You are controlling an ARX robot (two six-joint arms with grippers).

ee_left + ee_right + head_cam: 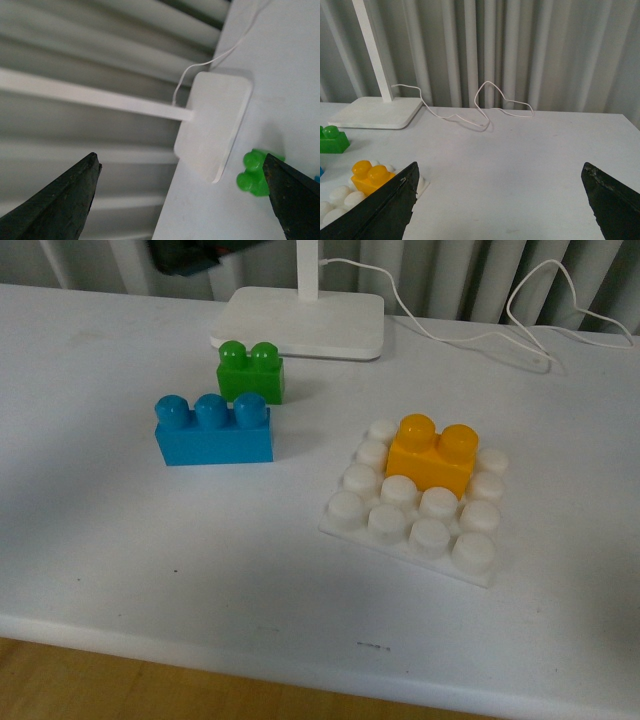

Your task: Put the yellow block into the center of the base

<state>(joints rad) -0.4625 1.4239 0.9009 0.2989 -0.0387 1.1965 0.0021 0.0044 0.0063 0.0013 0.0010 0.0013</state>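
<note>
The yellow block (432,454) sits on the base (412,502), the white square plate with a 4x4 grid of round studs, pressed down over the middle studs toward the far side of the plate, its 2 studs pointing up. White studs ring it on the near side and at both ends. The base lies flat on the white desk (150,560).

Off to the left stand the blue 3-stud brick (213,430) and, just behind it, the green 2-stud brick (251,371), both well apart from the base. Behind them is the white lamp foot (298,322), with its thin white cable (470,335) trailing across the desk toward the curtain.

Only part of the left gripper shows in the front view, at the top left edge. In its wrist view, the left gripper (182,200) has its jaws spread wide with nothing between them, above the lamp foot and green brick. The right gripper (500,200) is likewise spread wide and empty, clear of the yellow block and base.
</note>
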